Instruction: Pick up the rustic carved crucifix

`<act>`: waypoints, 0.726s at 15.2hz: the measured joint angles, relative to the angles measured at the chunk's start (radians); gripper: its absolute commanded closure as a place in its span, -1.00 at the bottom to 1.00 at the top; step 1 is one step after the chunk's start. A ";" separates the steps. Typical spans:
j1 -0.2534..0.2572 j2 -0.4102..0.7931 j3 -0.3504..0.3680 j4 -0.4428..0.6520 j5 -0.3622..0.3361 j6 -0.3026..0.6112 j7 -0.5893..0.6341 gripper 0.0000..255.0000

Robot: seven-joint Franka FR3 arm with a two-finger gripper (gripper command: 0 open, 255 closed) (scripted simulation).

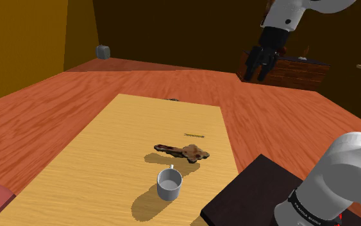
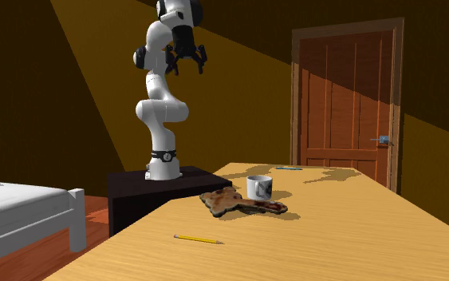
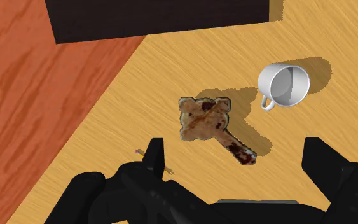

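Since the crucifix (image 1: 182,152) lies flat on the table (image 1: 95,167) with the mug (image 1: 169,184) just beside it, a top-down grasp looks apt. The gripper (image 1: 256,72) hangs high at the shoulder view's upper right, spread wide and empty. The crucifix sits at lower centre of that frame, well below the hand. In the wrist view it lies ahead, roughly between the two fingers, untouched.

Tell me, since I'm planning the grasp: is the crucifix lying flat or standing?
Lying flat: the crucifix rests along the table, its shadow falling to one side.
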 measured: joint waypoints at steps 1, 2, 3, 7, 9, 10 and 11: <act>0.000 0.000 0.000 0.000 0.000 0.000 0.000 -1.00; 0.003 0.008 -0.001 -0.008 -0.001 0.014 -0.010 -1.00; 0.007 0.014 -0.004 -0.027 -0.002 0.036 -0.025 -1.00; 0.034 0.097 -0.007 -0.080 -0.001 0.158 -0.096 -1.00; 0.046 0.142 -0.014 -0.094 -0.003 0.212 -0.138 -1.00; 0.056 0.171 -0.009 -0.104 0.002 0.249 -0.151 -1.00; 0.062 0.193 -0.011 -0.111 0.002 0.274 -0.170 -1.00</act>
